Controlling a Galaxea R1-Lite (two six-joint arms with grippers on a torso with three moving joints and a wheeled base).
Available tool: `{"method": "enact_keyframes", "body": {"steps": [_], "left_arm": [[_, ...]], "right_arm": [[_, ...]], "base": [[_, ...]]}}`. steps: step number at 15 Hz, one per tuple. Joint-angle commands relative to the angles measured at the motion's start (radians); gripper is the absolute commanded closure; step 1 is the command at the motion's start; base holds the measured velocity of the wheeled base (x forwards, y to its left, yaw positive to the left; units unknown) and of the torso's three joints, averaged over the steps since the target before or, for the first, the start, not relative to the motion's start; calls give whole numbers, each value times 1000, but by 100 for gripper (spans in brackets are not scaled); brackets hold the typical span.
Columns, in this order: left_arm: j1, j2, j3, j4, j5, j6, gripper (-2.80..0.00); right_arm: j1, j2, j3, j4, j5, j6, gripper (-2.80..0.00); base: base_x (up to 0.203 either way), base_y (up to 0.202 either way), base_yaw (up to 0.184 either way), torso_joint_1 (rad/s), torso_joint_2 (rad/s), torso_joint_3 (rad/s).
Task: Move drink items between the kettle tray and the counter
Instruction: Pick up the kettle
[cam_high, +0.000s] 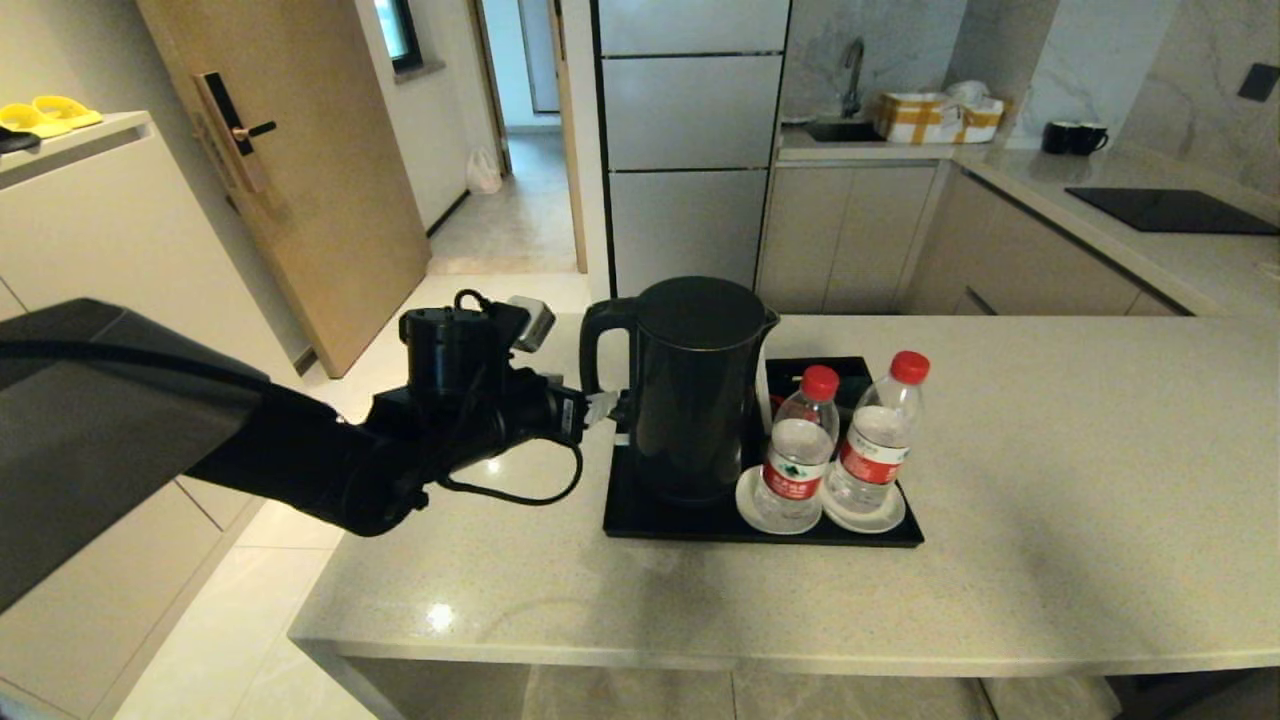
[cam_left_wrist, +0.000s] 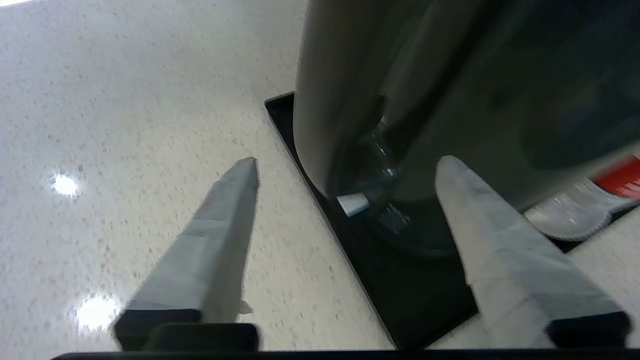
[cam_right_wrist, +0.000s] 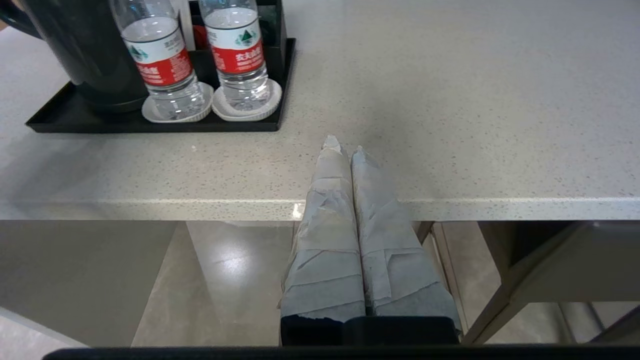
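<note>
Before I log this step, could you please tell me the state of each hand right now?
Left hand: open, empty, at the kettle handle.
Right hand: closed, empty, parked at the counter edge.

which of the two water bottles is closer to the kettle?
The left water bottle, on the saucer right beside the kettle. The other bottle stands farther right, near the tray edge.

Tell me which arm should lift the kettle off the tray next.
Left. The left gripper is open beside the kettle, level with its handle on the tray. The right gripper is shut, back at the counter edge.
</note>
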Motion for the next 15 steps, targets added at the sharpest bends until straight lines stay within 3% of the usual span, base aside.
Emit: {"method": "enact_keyframes", "body": {"steps": [1,7,10,13,15], "left_arm": [[1,67,-63,-23,16,0,-280],[0,223,-255,-73,116,19,-280],[-1,240,-272,-74,126,25,-280],[-1,310,-322,-135,194,102,-280],[-11,308,-327,-143,217,103,-280]], "right_arm": [[-1,-2,1,0,0,0,0],[0,-2,0,0,0,0,0],[1,-2,0,0,0,0,0],[-1,-2,-1,0,0,0,0],[1,-2,1,0,0,0,0]], "base": [[0,0,0,0,0,0],[0,0,0,0,0,0],[0,0,0,0,0,0],[0,0,0,0,0,0],[0,0,0,0,0,0]]}}
